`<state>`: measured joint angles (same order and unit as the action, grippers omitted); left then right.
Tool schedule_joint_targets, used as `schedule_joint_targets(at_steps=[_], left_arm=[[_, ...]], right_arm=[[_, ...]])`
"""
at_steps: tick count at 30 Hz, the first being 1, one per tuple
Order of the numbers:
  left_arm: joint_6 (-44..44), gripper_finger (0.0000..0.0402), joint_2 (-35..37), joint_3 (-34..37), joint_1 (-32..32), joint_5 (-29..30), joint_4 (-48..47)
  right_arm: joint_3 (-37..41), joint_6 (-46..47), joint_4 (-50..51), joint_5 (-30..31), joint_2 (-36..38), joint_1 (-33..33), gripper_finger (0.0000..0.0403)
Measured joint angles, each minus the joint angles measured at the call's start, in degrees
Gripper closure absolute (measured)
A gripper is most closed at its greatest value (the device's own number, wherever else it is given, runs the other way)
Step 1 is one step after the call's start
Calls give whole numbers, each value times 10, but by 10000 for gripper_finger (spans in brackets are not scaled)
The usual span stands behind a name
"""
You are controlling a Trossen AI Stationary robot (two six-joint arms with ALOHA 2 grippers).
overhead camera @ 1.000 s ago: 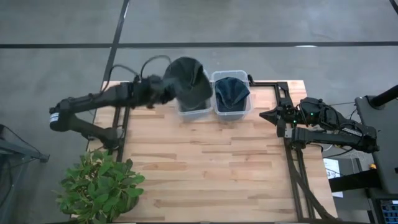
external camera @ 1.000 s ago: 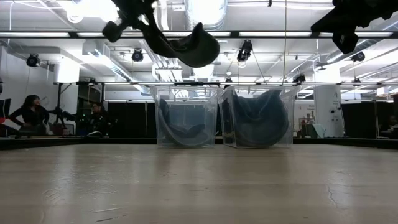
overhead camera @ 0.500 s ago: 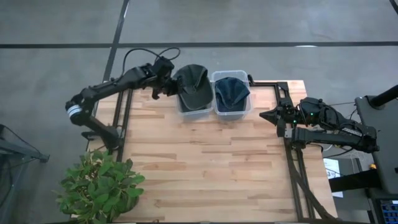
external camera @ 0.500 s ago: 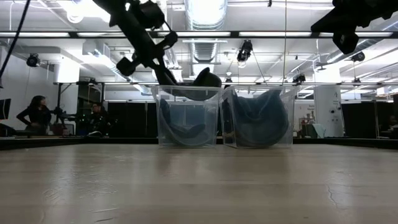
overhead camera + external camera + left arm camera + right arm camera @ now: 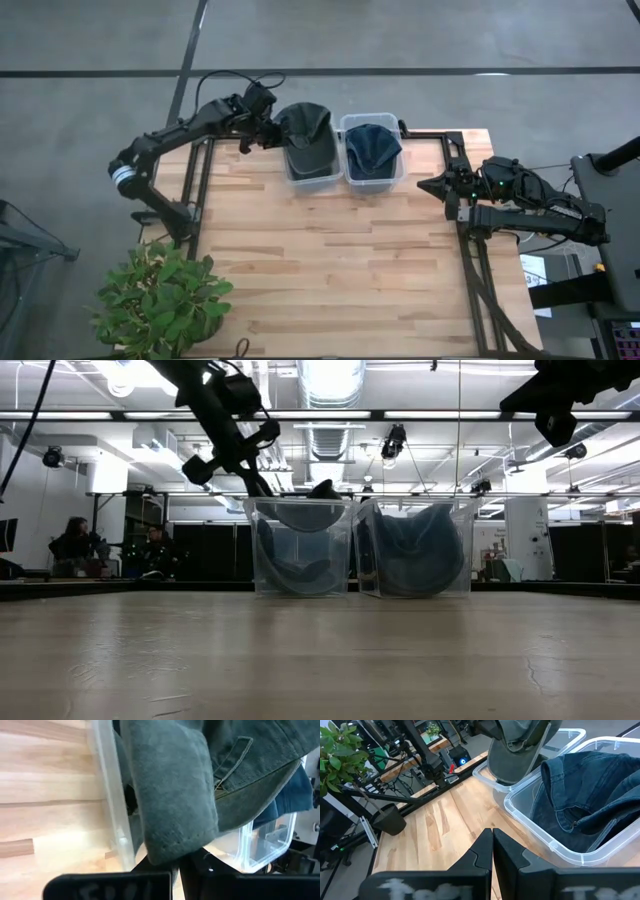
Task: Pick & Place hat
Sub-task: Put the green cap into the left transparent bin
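Observation:
A dark grey-green hat (image 5: pixel 306 135) sits in the mouth of the left clear bin (image 5: pixel 312 176) at the table's far edge; in the low view its top (image 5: pixel 322 488) pokes just above the rim. My left gripper (image 5: pixel 271 130) stands at the bin's left side, shut on the hat. The right clear bin (image 5: pixel 372 178) holds a blue denim hat (image 5: pixel 372 146). My right gripper (image 5: pixel 424 186) waits shut by the table's right edge, touching nothing. My left gripper pinches an edge of the hat's cloth (image 5: pixel 172 851) between its two fingers. The fingers (image 5: pixel 258 482) slant down from the table's left side. The hat drapes over the bin's left wall (image 5: pixel 111 805) and hangs into the bin.
A leafy potted plant (image 5: pixel 160 295) stands at the table's near left corner. Bare wooden tabletop (image 5: pixel 330 260) spreads in front of the bins. Dark frame rails (image 5: pixel 470 250) run along the right edge. People sit in the room beyond the table (image 5: pixel 70 545).
My left gripper has gone down toward the left bin, staying shut on the hat. The hat, held high above the bins a second ago, has come down into the mouth of the left bin, with only its top above the rim.

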<state>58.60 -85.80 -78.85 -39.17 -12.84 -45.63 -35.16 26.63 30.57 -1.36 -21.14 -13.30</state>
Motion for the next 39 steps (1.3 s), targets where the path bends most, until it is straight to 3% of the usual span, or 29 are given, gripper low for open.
schedule_joint_targets(at_steps=[14,21,30,39], left_arm=[[-23,394,-48,0,-1,-25,-3],[-34,362,-56,1,-1,-37,6],[-35,356,-57,3,-1,-43,7],[-101,355,-57,3,-1,-45,-14]], right_arm=[[0,4,0,0,0,0,394],[0,5,0,0,0,0,394],[0,16,0,0,0,0,394],[0,19,0,0,0,0,394]])
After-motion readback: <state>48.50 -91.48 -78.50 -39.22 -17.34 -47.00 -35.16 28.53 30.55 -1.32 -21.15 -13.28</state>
